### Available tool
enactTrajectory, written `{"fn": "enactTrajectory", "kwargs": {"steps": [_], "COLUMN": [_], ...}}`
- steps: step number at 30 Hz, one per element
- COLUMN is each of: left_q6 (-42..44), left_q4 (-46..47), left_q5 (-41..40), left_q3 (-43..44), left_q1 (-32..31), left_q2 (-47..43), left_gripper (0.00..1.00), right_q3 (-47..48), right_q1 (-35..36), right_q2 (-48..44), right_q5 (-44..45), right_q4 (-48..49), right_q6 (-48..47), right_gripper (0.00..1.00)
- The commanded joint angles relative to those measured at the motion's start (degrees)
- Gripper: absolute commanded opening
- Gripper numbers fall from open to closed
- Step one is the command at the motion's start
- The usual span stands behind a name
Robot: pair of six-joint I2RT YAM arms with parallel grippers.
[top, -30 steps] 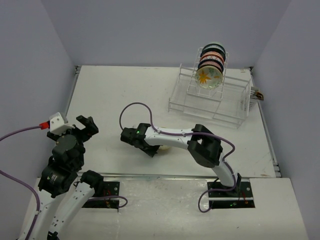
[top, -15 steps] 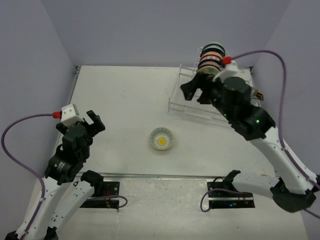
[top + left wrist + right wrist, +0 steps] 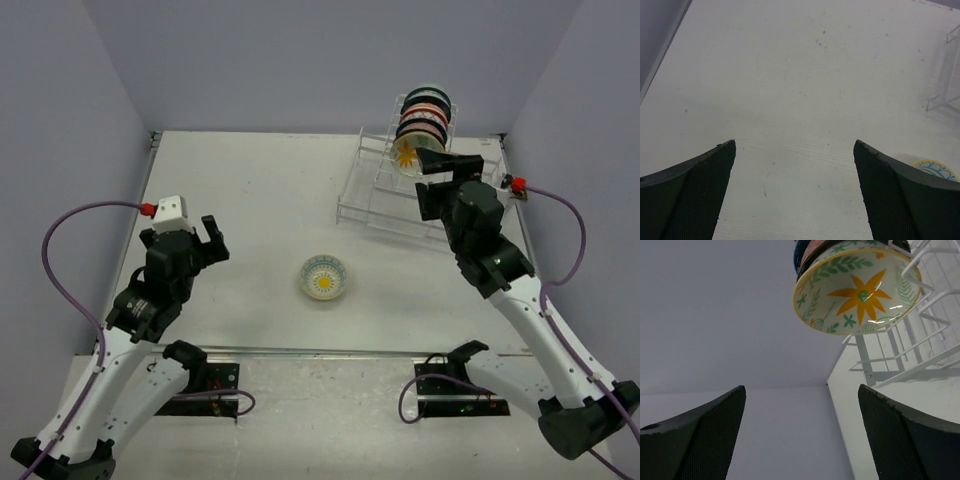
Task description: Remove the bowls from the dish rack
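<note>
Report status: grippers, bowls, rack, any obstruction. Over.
Both open, empty: left gripper over the table, right gripper facing the front bowl in the dish rack, not touching. One bowl sits on the table. Nothing between.

A small bowl (image 3: pixel 324 277) with a yellow centre sits upright near the middle of the white surface (image 3: pixel 250 190). Over at the far right corner, the dish rack (image 3: pixel 385 205) holds a row of bowls (image 3: pixel 425 112) standing on edge. The right end effector (image 3: pixel 432 163) hovers just beside the front one, while the left end effector (image 3: pixel 207 243) hangs over the surface's left side.
</note>
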Motion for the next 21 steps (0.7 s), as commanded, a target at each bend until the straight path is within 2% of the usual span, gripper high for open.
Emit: {"fn": "enactTrajectory", "kwargs": {"steps": [1, 4, 15, 17, 18, 21], "left_q6": [1.79, 1.88, 2.49, 2.49, 2.49, 2.58], "left_q4": [2.99, 3.17, 3.78, 3.78, 3.69, 3.96], "left_q5": [1.99, 2.69, 4.63, 4.71, 4.72, 5.33], "left_q3": [0.45, 0.36, 0.01, 0.10, 0.10, -0.08], "left_q1": [0.10, 0.10, 0.10, 0.10, 0.10, 0.10], "left_q2": [-0.65, -0.92, -0.57, -0.83, -0.92, -1.62], "left_gripper": [1.00, 1.00, 1.00, 1.00, 1.00, 1.00], "right_q3": [-1.82, -1.39, 5.20, 5.91, 6.08, 4.78], "right_q1": [-2.56, -4.33, -8.29, -8.38, -8.38, -8.38], "right_q2": [0.34, 2.62, 14.66, 15.46, 16.24, 16.60], "right_q5": [5.74, 7.14, 5.83, 6.70, 6.71, 6.62], "right_q4": [6.24, 11.95, 12.48, 13.01, 13.19, 15.72], "right_q6": [18.13, 16.14, 18.59, 18.68, 18.42, 18.51], "right_gripper": [0.91, 0.88, 0.73, 0.68, 0.62, 0.56]}}
